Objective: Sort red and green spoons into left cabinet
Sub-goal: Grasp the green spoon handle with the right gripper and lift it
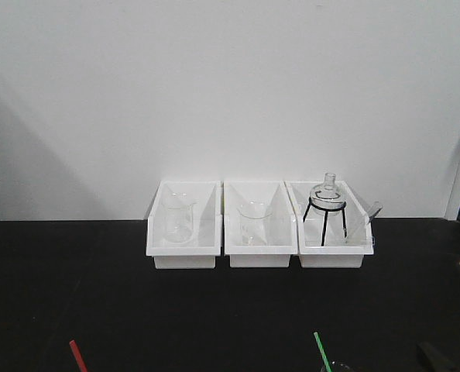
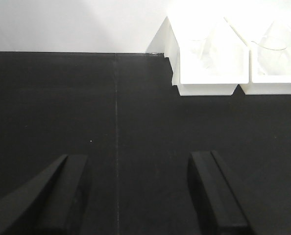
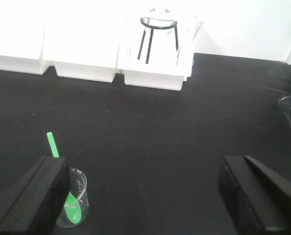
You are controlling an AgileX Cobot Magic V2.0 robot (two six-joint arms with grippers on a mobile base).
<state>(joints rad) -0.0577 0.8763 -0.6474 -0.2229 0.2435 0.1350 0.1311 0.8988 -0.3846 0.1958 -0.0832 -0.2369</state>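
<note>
left claw (image 2: pixel 135 196): fingers apart with nothing between them; under it we see only bare black table (image 2: pixel 62 98).
red spoon (image 1: pixel 77 355): one. We see only a slanted stretch of its handle at the bottom left edge of the front view. The left wrist view misses it, so we cannot tell how it lies from that claw. We judge the left arm the nearer.
white bins (image 1: pixel 261 258): three in a row at the back of the table. The left and middle bins hold one beaker each, and the right bin holds a round flask on a black tripod.
green spoon (image 3: pixel 52 144): one, standing bowl-down in a small beaker (image 3: pixel 81 188), its handle leaning up, away and slightly left.
right claw (image 3: pixel 145 200): fingers apart and empty. The small beaker stands just beside the inner face of the finger on the view's left, so we judge this arm the nearer.
left cabinet: the left white bin at the back of the table.
</note>
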